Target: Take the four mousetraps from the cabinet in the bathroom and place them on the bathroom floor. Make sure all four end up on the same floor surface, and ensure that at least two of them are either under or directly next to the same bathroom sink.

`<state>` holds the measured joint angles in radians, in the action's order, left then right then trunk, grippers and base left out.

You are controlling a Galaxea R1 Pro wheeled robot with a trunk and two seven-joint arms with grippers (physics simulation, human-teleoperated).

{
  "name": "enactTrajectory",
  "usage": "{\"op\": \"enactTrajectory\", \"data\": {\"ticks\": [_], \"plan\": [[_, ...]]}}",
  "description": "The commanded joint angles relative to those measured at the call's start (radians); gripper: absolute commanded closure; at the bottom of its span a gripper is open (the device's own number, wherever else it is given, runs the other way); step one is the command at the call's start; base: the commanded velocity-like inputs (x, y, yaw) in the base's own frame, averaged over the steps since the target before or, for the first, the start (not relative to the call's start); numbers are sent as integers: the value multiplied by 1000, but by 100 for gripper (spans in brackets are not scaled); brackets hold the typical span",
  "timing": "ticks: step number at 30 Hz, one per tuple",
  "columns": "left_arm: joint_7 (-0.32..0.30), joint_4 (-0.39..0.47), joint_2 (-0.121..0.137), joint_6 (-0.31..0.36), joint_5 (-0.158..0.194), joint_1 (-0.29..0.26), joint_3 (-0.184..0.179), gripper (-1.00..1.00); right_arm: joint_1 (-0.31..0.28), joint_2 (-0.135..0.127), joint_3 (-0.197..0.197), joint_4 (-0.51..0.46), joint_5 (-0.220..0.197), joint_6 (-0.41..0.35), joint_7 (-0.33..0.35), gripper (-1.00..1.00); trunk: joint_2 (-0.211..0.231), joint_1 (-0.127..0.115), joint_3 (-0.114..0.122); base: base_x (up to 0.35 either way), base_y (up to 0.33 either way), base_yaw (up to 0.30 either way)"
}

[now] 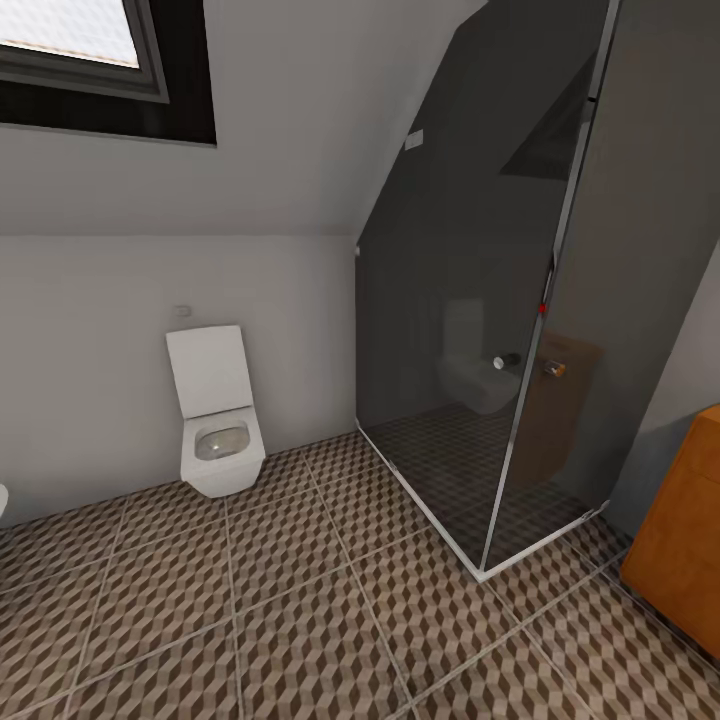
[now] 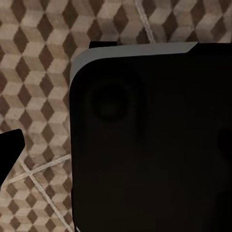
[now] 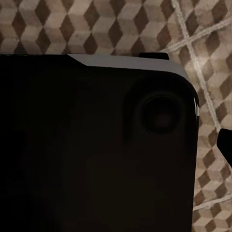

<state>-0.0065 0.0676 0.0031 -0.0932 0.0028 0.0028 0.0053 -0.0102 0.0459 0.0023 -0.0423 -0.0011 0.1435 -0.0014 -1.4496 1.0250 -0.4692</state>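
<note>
Of the fingers, the most that could be seen was a black wedge (image 2: 9, 150) at the edge of the left wrist view and a smaller black tip (image 3: 226, 145) at the edge of the right wrist view, so whether either gripper stood wide or narrow could not be told, and nothing showed between them. Both wrist cameras looked down across a large dark rounded-cornered body with a grey rim (image 2: 145, 145), one such body in each view, the right one (image 3: 96, 145) carrying a round recess, with the bathroom floor of brown, beige and grey cube-patterned tiles (image 2: 38, 72) lying beneath; that placed both arms low and pointed floorward. The head view gave the room instead: the same tiled floor (image 1: 300, 620) spread from the near edge outward, crossed by pale grout lines. At the right edge, nearest, stood one orange-brown wooden cabinet (image 1: 680, 560), cut off by the frame, its drawer fronts not visible. At the far left edge a sliver of a white rounded object (image 1: 3, 503) poked in, too little to identify. Farther back stood one shower enclosure of dark tinted glass panels with pale metal frames (image 1: 480, 300), and to its left one white squarish toilet (image 1: 220, 420) with its upright lid against the pale wall. Highest and farthest, one dark-framed window (image 1: 100, 60) sat in the sloped ceiling.
</note>
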Motion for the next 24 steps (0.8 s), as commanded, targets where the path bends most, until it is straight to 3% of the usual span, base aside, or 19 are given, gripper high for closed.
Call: {"op": "enactTrajectory", "data": {"ticks": [1, 3, 4, 17, 24], "plan": [[0, 1, 0, -7, 0, 0, 0, -100, 0, 0, 0, 1, 0, 8, 0, -100, 0, 0, -1, 0, 0, 0], [0, 0, 0, -19, 1, 0, 0, -100, 0, 0, -1, 1, 0, 11, 0, -100, 0, 0, -1, 0, 0, 0], [-1, -1, 0, -132, 0, 0, -1, -100, 0, 1, -1, 0, -1, 12, 0, -100, 0, 0, -1, 0, 0, 0], [-5, -31, -7, -138, 3, 0, -2, -100, 0, 4, -2, -13, -1, 20, 4, -100, 0, 0, -1, 0, 0, 0], [-7, -29, -18, -140, 1, 0, 0, -100, 0, -1, 0, -72, 3, 82, 2, -100, 0, 0, -1, 0, 0, 0]]}}
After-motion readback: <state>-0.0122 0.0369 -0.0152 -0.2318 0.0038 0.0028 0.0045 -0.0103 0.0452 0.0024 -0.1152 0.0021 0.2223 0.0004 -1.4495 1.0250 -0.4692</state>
